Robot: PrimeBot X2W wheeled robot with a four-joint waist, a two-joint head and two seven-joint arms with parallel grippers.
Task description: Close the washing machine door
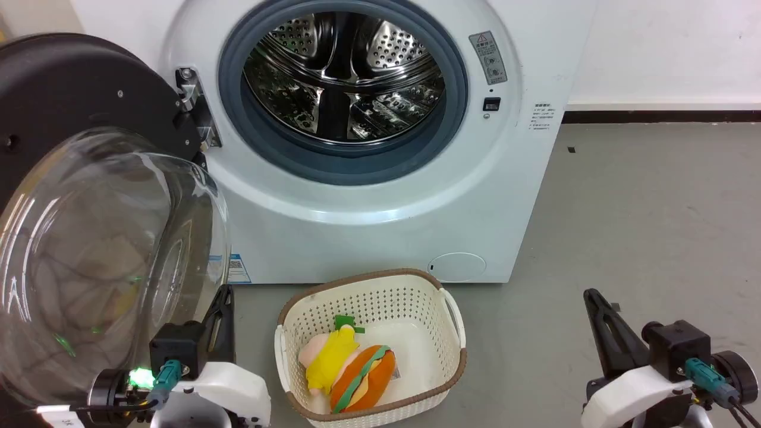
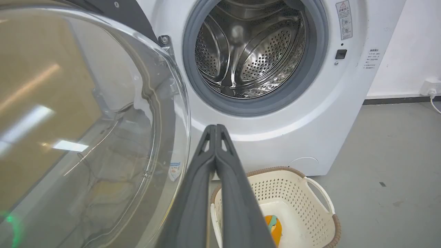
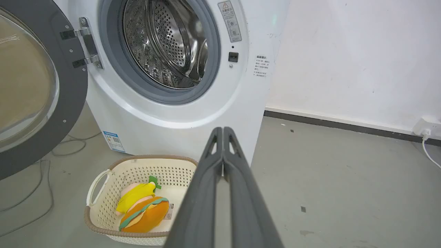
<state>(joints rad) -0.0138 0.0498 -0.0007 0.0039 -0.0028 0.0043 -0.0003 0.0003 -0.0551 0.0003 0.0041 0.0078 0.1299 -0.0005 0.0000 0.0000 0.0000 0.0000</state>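
Observation:
The white washing machine [image 1: 380, 220] stands ahead with its steel drum [image 1: 345, 77] exposed. The washing machine door [image 1: 89, 249] hangs wide open at the left on its metal hinge [image 1: 193, 107], its clear glass bowl bulging toward me. My left gripper [image 1: 225, 292] is shut and empty, just right of the bowl's lower edge; whether it touches the glass I cannot tell. In the left wrist view the door [image 2: 86, 120] lies directly left of the left gripper [image 2: 215, 126]. My right gripper [image 1: 588, 294] is shut and empty, well above the floor at the right, its tips [image 3: 223, 129] together.
A cream perforated basket [image 1: 303, 309] sits on the grey floor in front of the machine, holding plush toys [image 1: 351, 368]. Cables [image 3: 41, 162] lie on the floor under the open door. A white wall [image 3: 344, 51] with a socket [image 3: 427, 127] stands to the right.

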